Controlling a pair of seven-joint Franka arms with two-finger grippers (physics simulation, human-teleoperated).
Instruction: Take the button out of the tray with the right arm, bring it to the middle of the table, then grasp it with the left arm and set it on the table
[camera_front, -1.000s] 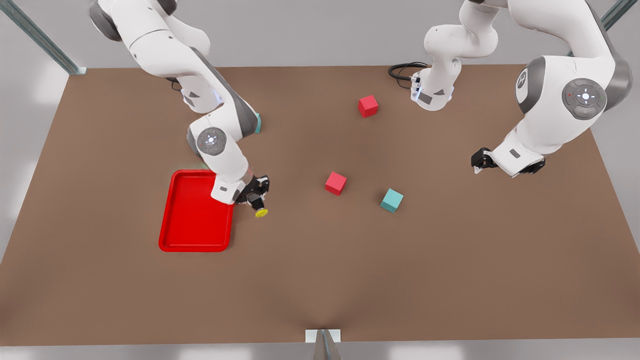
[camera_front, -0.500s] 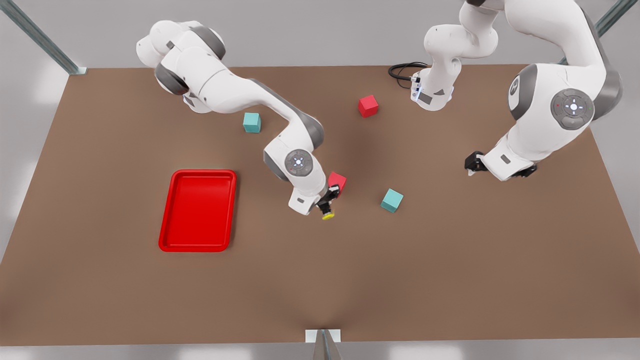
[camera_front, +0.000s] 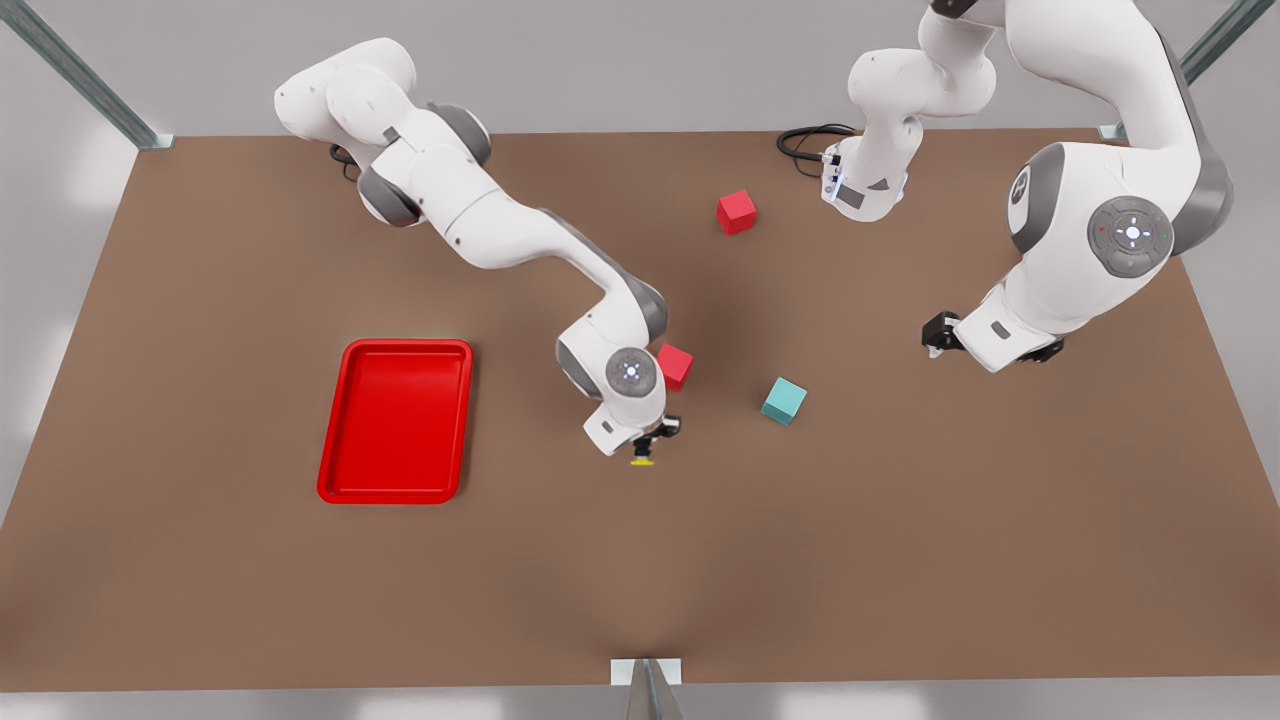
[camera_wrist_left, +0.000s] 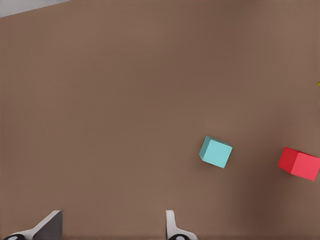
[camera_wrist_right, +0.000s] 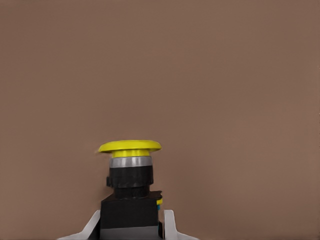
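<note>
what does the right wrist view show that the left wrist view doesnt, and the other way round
Right wrist view alone: the button, yellow cap forward, clamped in the right gripper. Left wrist view alone: a teal cube, a red cube, and the left gripper with its fingers spread and nothing between them. Both share the bare brown table.
</note>
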